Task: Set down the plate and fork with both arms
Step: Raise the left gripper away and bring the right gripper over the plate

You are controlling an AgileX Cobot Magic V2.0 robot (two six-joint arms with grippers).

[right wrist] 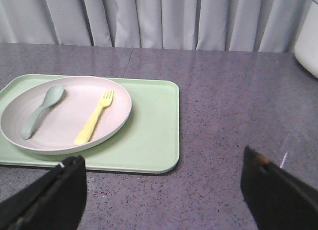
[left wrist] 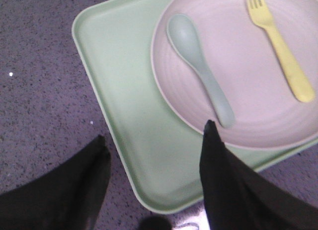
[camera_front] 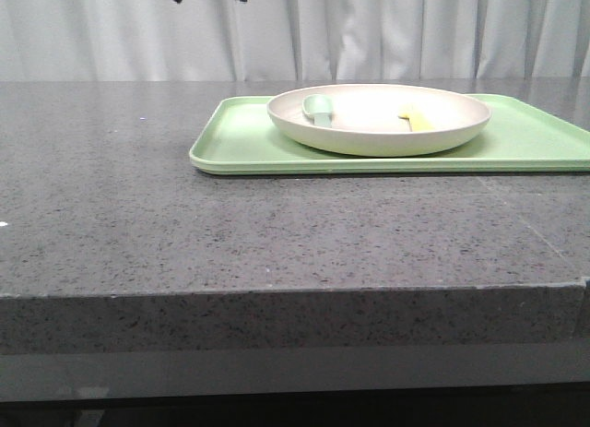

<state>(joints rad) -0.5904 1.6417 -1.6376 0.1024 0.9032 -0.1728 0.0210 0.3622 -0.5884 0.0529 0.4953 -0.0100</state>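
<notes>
The plate (camera_front: 379, 119) sits on the green tray (camera_front: 238, 143), toward the tray's left half as the front view shows it, with bare tray left of it and a longer bare stretch to its right. The tray lies flat on the grey speckled table (camera_front: 277, 233), toward the far side, near the pale curtain (camera_front: 415, 30). Inside the plate lie two pieces, apart from each other: the yellow fork (left wrist: 279, 42) on the plate's right side, and a grey-green spoon (left wrist: 199, 67) on its left side, bowl toward the curtain. Neither touches the tray. The left gripper (left wrist: 151, 178) hangs above the tray's near-left corner, its two dark fingers (left wrist: 223, 180) part open with nothing between them; one fingertip overlaps the plate's near rim in the wrist view, close to the spoon's handle end, though whether it touches cannot be told. In the front view only its tips show at the top edge, high over the table. The right gripper (right wrist: 164, 195) is spread wide and also empty, off to the right of the tray, over bare table.
</notes>
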